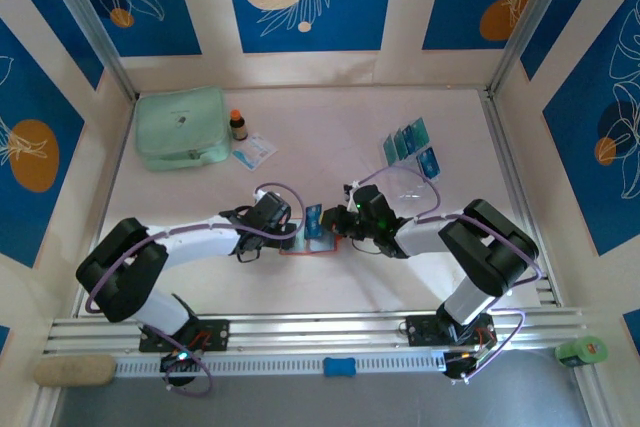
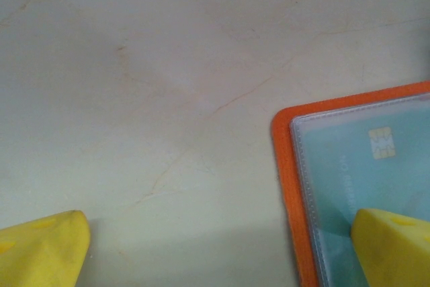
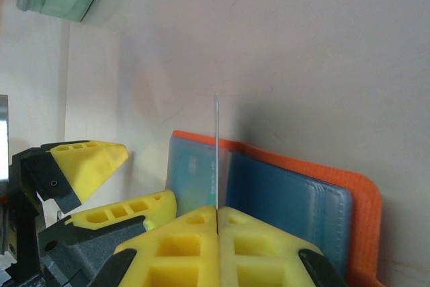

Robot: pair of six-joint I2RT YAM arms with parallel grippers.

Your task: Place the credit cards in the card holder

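While the right jaws pinch a thin stiff card (image 3: 217,152) on edge over the open orange card holder (image 3: 363,196) at the desk (image 1: 330,117) centre, the left jaws are spread over its clear pocket (image 2: 349,166), and glossy teal credit cards (image 1: 408,144) lie at its two o'clock.

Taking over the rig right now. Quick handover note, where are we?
Left gripper: open, one of its fingers over the open orange-red fold-over card holder.
Right gripper: shut on one thin credit card, edge-on over the holder.
Done: a teal card sits inside the holder.
Left: slot the held card, then the blue and teal cards on the table beyond the right arm.
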